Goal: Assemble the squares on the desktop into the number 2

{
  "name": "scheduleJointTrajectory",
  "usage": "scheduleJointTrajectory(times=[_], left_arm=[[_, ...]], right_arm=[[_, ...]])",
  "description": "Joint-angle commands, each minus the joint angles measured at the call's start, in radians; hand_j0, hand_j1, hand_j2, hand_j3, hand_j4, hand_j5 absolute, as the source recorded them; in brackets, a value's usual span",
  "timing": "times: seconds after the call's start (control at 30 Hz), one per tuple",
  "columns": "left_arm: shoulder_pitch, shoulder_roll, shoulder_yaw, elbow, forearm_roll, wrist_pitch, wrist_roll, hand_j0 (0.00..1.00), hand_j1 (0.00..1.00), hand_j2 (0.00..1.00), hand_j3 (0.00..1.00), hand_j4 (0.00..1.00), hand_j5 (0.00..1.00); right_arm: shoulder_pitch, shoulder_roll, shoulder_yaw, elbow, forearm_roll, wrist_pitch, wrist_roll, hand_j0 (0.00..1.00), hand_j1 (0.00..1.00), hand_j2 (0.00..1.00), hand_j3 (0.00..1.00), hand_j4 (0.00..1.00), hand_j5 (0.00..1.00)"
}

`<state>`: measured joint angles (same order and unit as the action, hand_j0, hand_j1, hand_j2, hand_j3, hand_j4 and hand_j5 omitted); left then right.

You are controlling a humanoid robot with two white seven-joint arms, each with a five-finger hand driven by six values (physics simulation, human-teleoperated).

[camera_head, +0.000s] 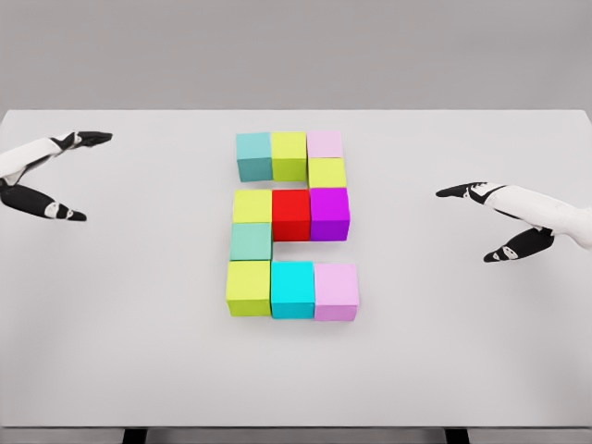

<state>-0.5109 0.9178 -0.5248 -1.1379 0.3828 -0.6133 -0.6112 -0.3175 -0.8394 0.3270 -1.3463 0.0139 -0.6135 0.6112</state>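
Cubes form 2 at bench centre, touching. Left hand well left of cubes, spread, empty. Right hand well right, spread, empty.

Eleven cubes sit on one table, flanked by two hands.

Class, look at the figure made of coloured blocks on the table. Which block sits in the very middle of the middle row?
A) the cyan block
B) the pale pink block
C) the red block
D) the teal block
C: the red block lies in the middle row, between a yellow-green block on its left and a purple block on its right.
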Motion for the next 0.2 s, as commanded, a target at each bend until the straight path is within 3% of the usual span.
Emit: scheduleJointTrajectory(times=[0.0,0.17], left_arm=[[0.0,0.026,0.002,-0.059,0.064,0.002,0.0,1.0,1.0,1.0,1.0,1.0,1.0],[0.035,0.019,-0.009,-0.074,0.057,0.002,0.0,1.0,1.0,1.0,1.0,1.0,1.0]], right_arm=[[0.0,-0.001,0.0,-0.001,-0.008,0.003,0.0,1.0,1.0,1.0,1.0,1.0,1.0],[0.0,-0.001,0.0,0.001,-0.008,0.003,0.0,1.0,1.0,1.0,1.0,1.0,1.0]])
